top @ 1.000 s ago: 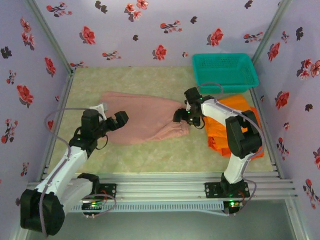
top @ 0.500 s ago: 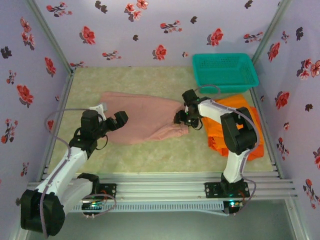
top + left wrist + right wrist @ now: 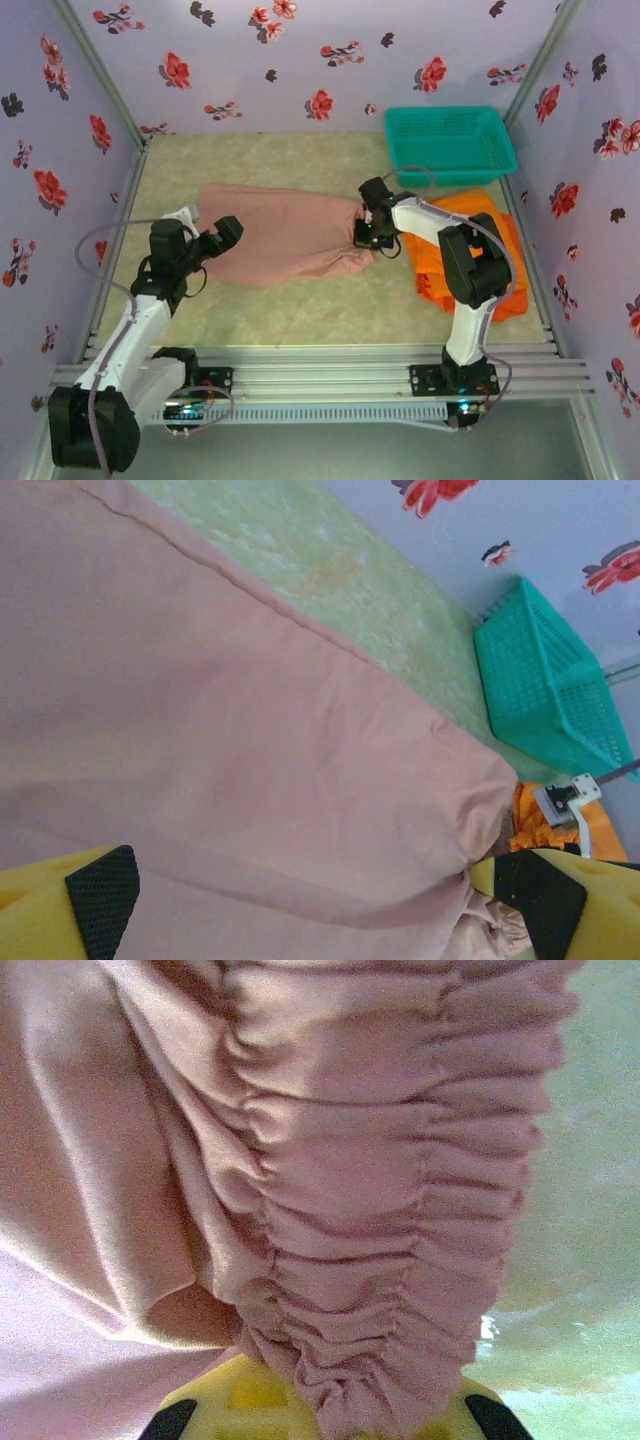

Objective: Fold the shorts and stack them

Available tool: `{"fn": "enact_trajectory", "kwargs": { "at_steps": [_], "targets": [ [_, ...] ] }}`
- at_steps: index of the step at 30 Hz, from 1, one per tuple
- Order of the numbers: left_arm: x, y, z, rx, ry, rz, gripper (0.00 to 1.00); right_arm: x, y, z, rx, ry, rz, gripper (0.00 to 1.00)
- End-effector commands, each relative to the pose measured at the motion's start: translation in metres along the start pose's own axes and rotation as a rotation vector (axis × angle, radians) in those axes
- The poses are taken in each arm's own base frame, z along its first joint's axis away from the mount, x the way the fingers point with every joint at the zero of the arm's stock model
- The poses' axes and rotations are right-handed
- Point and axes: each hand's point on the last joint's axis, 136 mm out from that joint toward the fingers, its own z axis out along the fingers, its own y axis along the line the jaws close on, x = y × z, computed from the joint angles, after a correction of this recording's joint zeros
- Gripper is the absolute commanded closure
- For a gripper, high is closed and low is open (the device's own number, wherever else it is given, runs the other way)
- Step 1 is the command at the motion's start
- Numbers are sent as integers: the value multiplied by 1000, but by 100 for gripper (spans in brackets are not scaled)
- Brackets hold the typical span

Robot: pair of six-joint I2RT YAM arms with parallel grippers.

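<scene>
The pink-brown shorts (image 3: 285,245) lie on the surface left of the teal basket (image 3: 450,145). The right hand (image 3: 368,237) pinches their gathered waistband, nearest the basket. The left hand (image 3: 218,238) hangs spread over the other end. The cloth is likely limp and light, best gripped at its edges.

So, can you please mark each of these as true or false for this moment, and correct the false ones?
1. The right end effector is shut on the gathered waistband of the pink shorts. True.
2. The left end effector grips the orange shorts. False: its jaws stand open, at the left end of the pink shorts.
3. The teal basket stands at the far right corner of the table. True.
4. The orange shorts lie inside the teal basket. False: they lie on the table, nearer than the basket, partly under the right arm.
</scene>
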Motion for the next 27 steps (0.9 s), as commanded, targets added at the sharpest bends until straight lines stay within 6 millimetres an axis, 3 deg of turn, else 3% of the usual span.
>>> {"fn": "enact_trajectory", "kwargs": {
  "at_steps": [1, 14, 27],
  "targets": [
    [-11, -7, -5, 36, -28, -20, 1, 0, -19, -20, 146, 7, -74, 100],
    [-8, -18, -8, 111, -20, -48, 1, -19, -54, -136, 498, 6, -353, 100],
    [21, -37, 1, 180, 61, -43, 1, -61, -86, -220, 908, -49, -491, 100]
  ]
}}
